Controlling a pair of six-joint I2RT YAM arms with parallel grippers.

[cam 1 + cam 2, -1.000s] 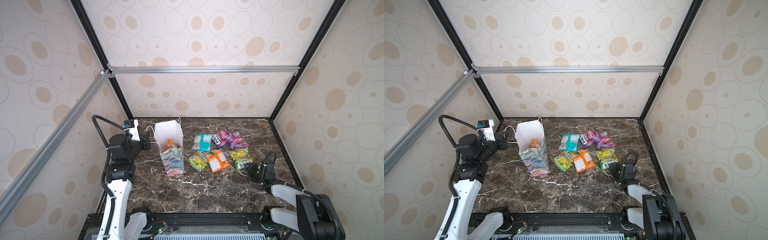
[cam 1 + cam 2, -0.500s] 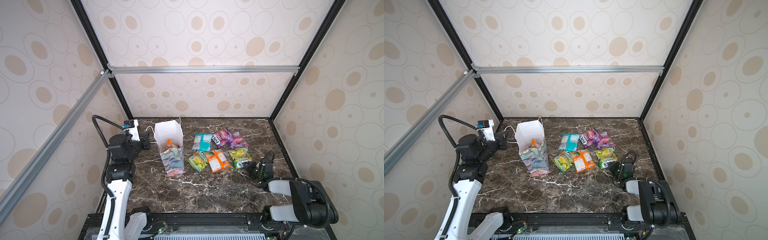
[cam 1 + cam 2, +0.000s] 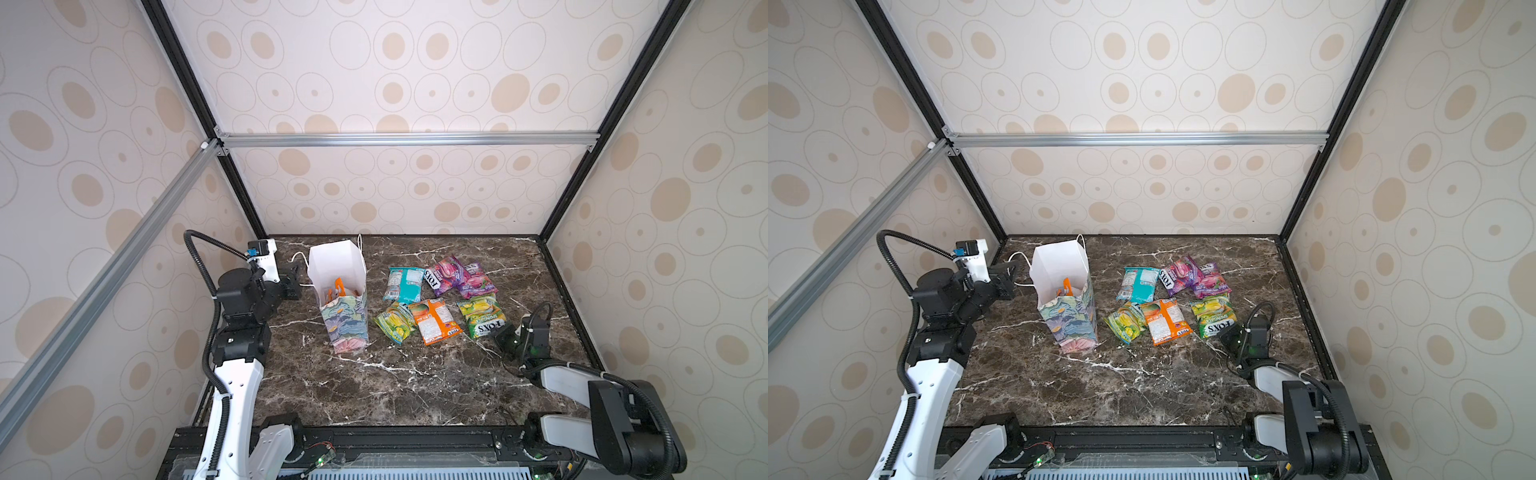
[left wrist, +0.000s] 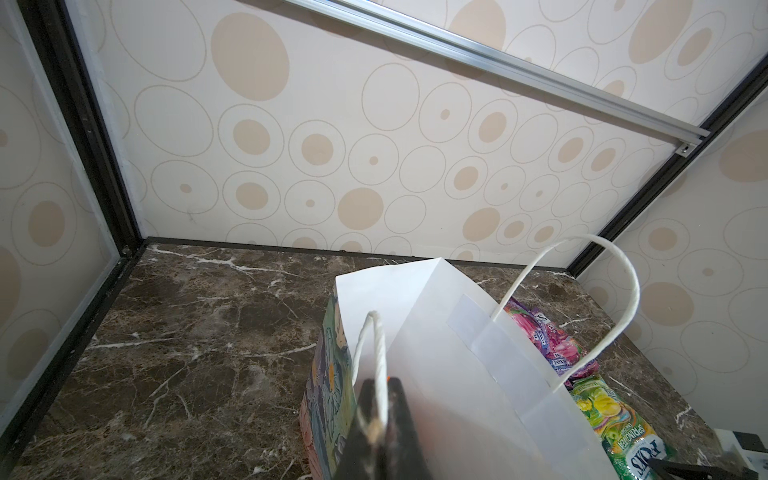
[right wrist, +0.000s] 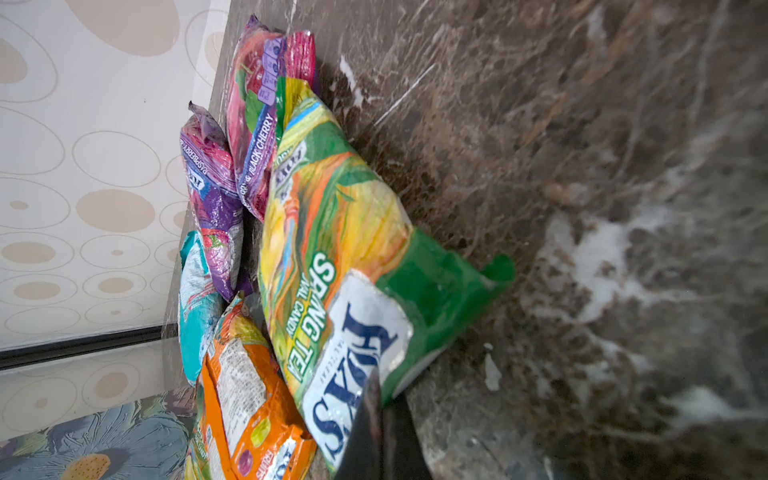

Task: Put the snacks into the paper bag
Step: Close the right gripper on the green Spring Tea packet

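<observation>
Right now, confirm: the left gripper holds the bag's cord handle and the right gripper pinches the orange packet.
Wrong packet: the right wrist view shows the right gripper pinching the green packet, not the orange packet. The left gripper does hold the cord handle.

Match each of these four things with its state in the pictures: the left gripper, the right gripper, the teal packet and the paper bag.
Things
1. left gripper
2. right gripper
3. teal packet
4. paper bag

States
A. shut on one end of the green packet
B. standing upright, mouth open
C. shut on a white cord handle
D. lying flat, not held

Pairs: 1-C, 2-A, 3-D, 4-B
</observation>
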